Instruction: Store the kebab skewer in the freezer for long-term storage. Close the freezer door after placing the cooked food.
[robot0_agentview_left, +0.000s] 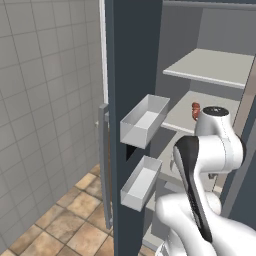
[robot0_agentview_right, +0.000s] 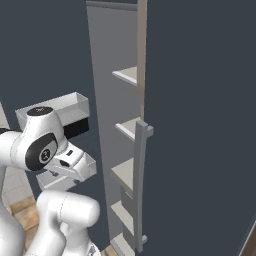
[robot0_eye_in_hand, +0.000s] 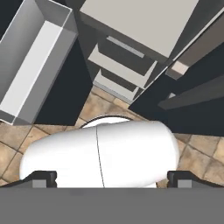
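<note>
Kebab skewer (robot0_agentview_left: 195, 108): lay on a pale grey inner shelf of the freezer, reddish-brown chunks just showing beside the arm's upper joint; partly hidden by the arm.

Shelf under the skewer (robot0_agentview_left: 182, 117): pale grey, second one down among those visible, with another shelf (robot0_agentview_left: 212, 67) above it.

Freezer (robot0_agentview_left: 190, 30): slate-blue cabinet stood with its interior exposed, grey walls and several shelves stacked downward.

Freezer door (robot0_agentview_left: 131, 60): stood swung wide, its edge facing the left base camera; two grey bins on its inner face, an upper bin (robot0_agentview_left: 144, 120) and a lower bin (robot0_agentview_left: 140, 182); long grey vertical handle (robot0_agentview_left: 103, 160) on its outer side.

Other door (robot0_agentview_right: 200, 125): plain slate-blue, with its own long grey handle (robot0_agentview_right: 139, 185).

End effector (robot0_eye_in_hand: 111, 179): released, fingertips (robot0_eye_in_hand: 41, 178) spread far apart and nothing between them; pointed down toward the floor in the hand view.

Floor (robot0_agentview_left: 65, 220): brown tiles.

Wall (robot0_agentview_left: 45, 100): pale grey tiles, left of the door.
</note>
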